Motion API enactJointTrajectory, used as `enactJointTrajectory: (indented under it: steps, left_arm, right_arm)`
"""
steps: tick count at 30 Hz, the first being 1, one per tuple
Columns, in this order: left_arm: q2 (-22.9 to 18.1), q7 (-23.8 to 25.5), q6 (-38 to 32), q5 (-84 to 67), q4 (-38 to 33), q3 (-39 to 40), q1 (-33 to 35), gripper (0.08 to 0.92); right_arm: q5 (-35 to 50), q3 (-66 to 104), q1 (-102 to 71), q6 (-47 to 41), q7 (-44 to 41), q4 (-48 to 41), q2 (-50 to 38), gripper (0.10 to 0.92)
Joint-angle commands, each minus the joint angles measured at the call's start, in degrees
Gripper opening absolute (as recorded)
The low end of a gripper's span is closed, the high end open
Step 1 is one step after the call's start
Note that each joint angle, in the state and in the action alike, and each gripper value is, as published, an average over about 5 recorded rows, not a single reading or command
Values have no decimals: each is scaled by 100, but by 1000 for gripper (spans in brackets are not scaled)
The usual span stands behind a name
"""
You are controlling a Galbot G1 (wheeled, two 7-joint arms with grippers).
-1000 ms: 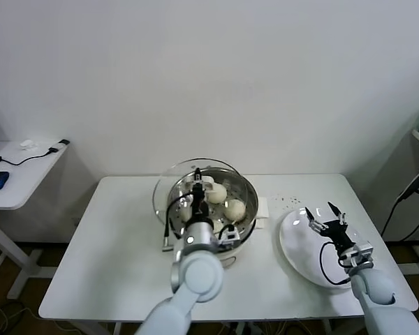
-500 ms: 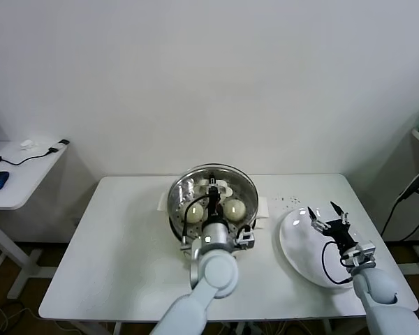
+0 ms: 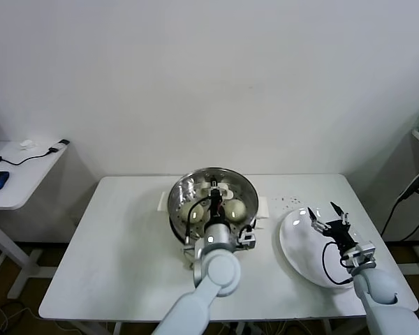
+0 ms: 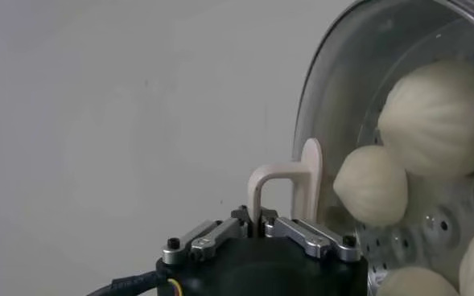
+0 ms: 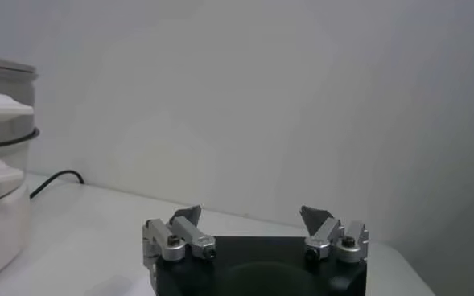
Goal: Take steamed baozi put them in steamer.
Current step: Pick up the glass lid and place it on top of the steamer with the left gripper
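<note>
we see the left gripper [image 3: 214, 192] over the steamer [image 3: 178, 202], its fingers pinched on the white handle [image 4: 289, 187] of the glass lid [image 3: 243, 183], which sits over the basket. through the glass the baozi [image 4: 438, 119] lie inside the steamer on its perforated floor; we count four in the left wrist view. the right gripper [image 3: 327, 216] hangs over the white plate [image 3: 297, 248] near the table's [image 3: 112, 258] right end, fingers spread wide, holding nothing.
</note>
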Motion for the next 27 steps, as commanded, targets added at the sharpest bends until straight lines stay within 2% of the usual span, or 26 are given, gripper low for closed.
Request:
enactJointTrajectory:
  steps: [1, 13, 21, 24, 27]
  left_arm:
    - [34, -16, 277, -70, 128, 1, -35, 148]
    - [64, -99, 277, -216, 163, -61, -8, 148]
    - [164, 168, 277, -210, -55, -68, 34, 148]
    - [259, 258, 277, -208, -251, -76, 78, 181]
    - [396, 337, 277, -223, -558, -75, 141, 256]
  right_arm:
    - [-37, 6, 7, 10, -15, -4, 12, 823]
    - [-130, 35, 7, 36, -64, -42, 55, 823]
    - [-182, 55, 9, 44, -77, -54, 68, 823]
    - [-190, 64, 11, 43, -81, -60, 66, 823]
    - [-192, 78, 12, 43, -88, -75, 61, 823]
